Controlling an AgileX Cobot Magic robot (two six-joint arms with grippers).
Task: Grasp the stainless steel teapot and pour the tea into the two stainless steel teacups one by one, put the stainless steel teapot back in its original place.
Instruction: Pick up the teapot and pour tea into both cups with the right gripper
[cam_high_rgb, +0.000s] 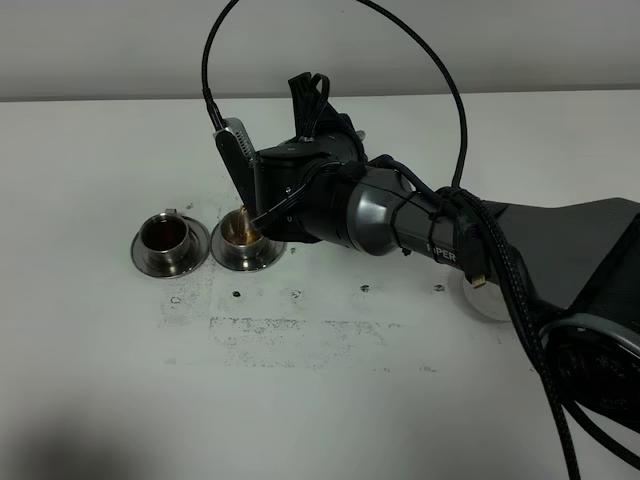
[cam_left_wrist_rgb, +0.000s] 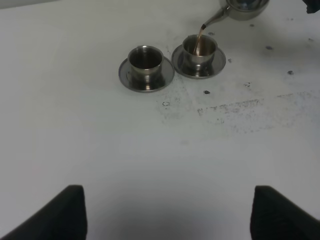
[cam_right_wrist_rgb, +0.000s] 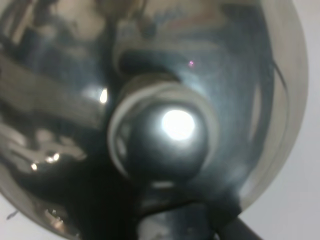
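Note:
My right gripper (cam_high_rgb: 296, 185) reaches across to the left and is shut on the stainless steel teapot, holding it tilted. My arm hides most of the pot in the exterior view; only its thin spout (cam_high_rgb: 264, 212) shows. The left wrist view shows the teapot (cam_left_wrist_rgb: 242, 7) pouring a reddish-brown stream of tea (cam_left_wrist_rgb: 198, 42) into the right-hand teacup (cam_high_rgb: 243, 232) (cam_left_wrist_rgb: 199, 48). The left-hand teacup (cam_high_rgb: 165, 236) (cam_left_wrist_rgb: 146, 59) holds dark tea. Each cup stands on a steel saucer (cam_left_wrist_rgb: 131, 80). The domed lid and knob (cam_right_wrist_rgb: 160, 135) fill the right wrist view. My left gripper (cam_left_wrist_rgb: 167, 215) is open and empty, well short of the cups.
A pale round disc (cam_high_rgb: 487, 298) lies on the white table (cam_high_rgb: 330, 400), partly under my right arm. The right arm and its cables (cam_high_rgb: 520, 290) span the table's right half. Scuffed dark marks (cam_high_rgb: 300, 335) run in front of the cups.

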